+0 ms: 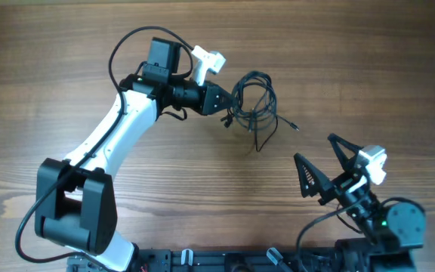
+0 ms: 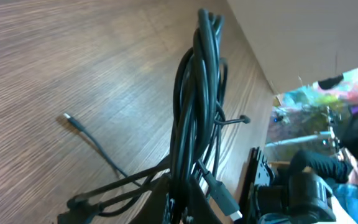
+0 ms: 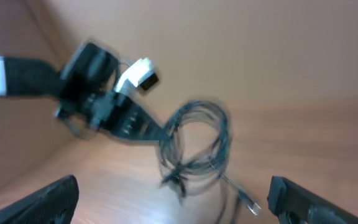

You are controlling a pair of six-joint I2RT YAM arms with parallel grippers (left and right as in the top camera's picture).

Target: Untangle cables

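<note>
The cables point(image 1: 254, 104) are a tangled bundle of thin black loops held up above the wooden table, right of centre at the back. A loose end with a small silvery plug point(image 1: 294, 126) trails to the right. My left gripper point(image 1: 227, 104) is shut on the bundle's left side. In the left wrist view the cables point(image 2: 194, 106) run up from between its fingers point(image 2: 180, 208), with a plug point(image 2: 224, 200) beside them. My right gripper point(image 1: 325, 165) is open and empty, right and in front of the bundle. Its view shows the cables point(image 3: 194, 146) ahead, blurred, between its fingers point(image 3: 176, 199).
The wooden table point(image 1: 66, 60) fills the overhead view. The left arm point(image 1: 119, 125) reaches across from the front left. The right arm's base point(image 1: 399, 227) sits at the front right corner. A black rail point(image 1: 202, 261) runs along the front edge.
</note>
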